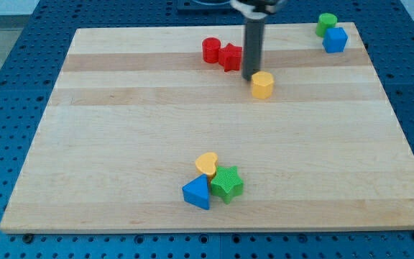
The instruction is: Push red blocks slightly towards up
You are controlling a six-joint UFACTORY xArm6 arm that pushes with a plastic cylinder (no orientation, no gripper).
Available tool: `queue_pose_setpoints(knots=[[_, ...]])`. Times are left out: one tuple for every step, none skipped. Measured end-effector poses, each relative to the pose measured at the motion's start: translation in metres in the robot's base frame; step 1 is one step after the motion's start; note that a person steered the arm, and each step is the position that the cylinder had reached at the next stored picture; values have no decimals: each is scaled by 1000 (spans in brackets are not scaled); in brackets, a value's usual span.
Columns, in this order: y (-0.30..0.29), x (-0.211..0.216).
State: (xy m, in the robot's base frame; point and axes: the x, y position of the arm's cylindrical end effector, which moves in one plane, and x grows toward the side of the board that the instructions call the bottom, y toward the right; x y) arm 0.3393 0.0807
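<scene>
While the two red blocks (221,54) sit touching near the board's (121,144) top edge, my tip (249,77), a bare rod holding nothing, rests just beside the yellow block (262,84). It should probably swing below the reds, then nudge gently upward.

Only a short bit of the arm shows. Rod (253,47): straight, round, dark grey to black, matte, same width top to bottom, no markings or screws visible. At 12 o'clock it joins a wider black fitting w/ a pale rim, cut off by the frame edge. My tip (250,78): blunt, flat-ended, same dark colour.
</scene>
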Motion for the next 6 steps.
queue_pose_setpoints(knots=[[22,-41],[17,-59],[-6,-49],[-25,-33],[-53,-25],[-80,-25]])
